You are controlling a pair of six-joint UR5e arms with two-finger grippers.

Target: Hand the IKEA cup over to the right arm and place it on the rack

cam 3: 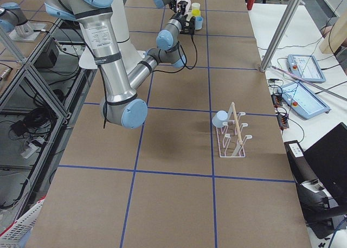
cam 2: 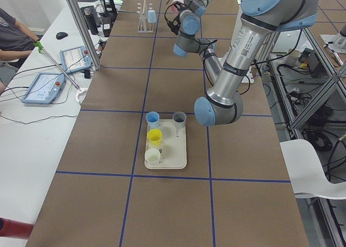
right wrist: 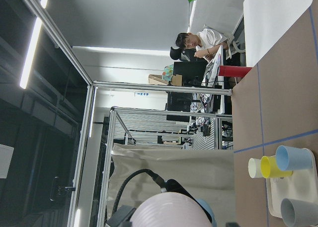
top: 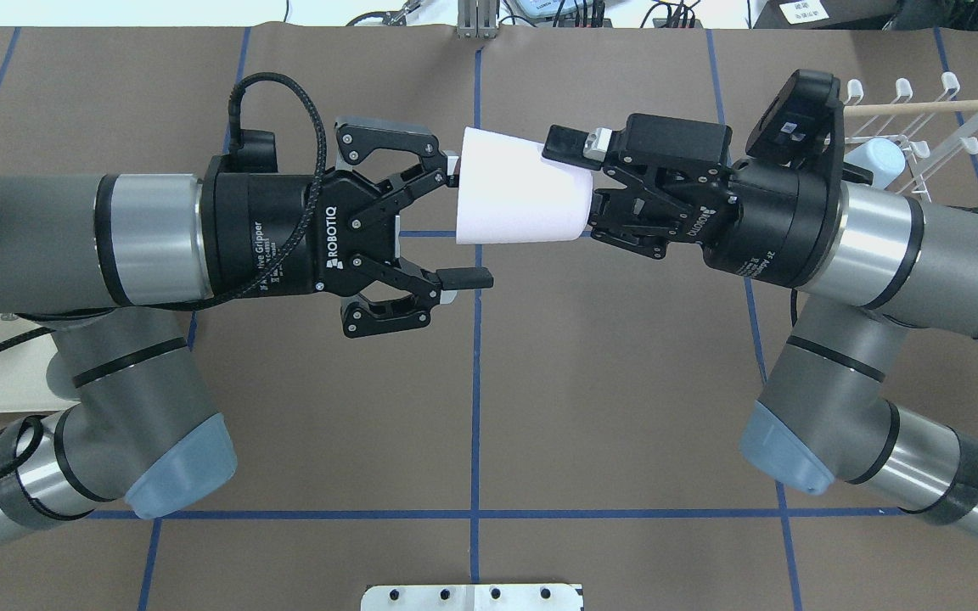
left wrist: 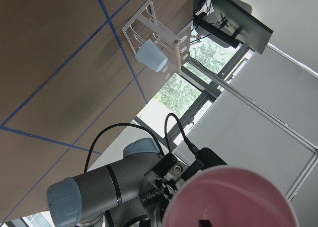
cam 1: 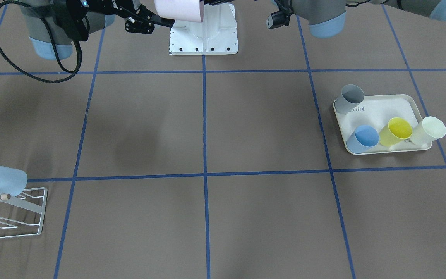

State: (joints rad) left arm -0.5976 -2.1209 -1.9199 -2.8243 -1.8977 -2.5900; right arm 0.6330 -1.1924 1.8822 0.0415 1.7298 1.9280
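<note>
The brown tabletop (top: 625,382), gridded in blue tape, lies beneath the left arm (top: 30,229) and the right arm (top: 922,255), which reach in level from opposite sides, wrists aimed at each other. On the robot's left, the cream tray (cam 1: 385,112) bears small grey writing that seems to read "rabbit". On its right, the white wire rack (cam 3: 233,129) carries a light-blue cup (cam 1: 0,180). The left gripper (top: 464,222), printed "ROBOTIQ" with "Gripper" legible beside it, has its jaws spread wide and grips nothing. The right gripper (top: 578,187) shows the same brand upside down and is clamped on the narrow base end of the pale pink cup (top: 519,191), which hangs sideways in mid-air between both grippers, mouth toward the left one
</note>
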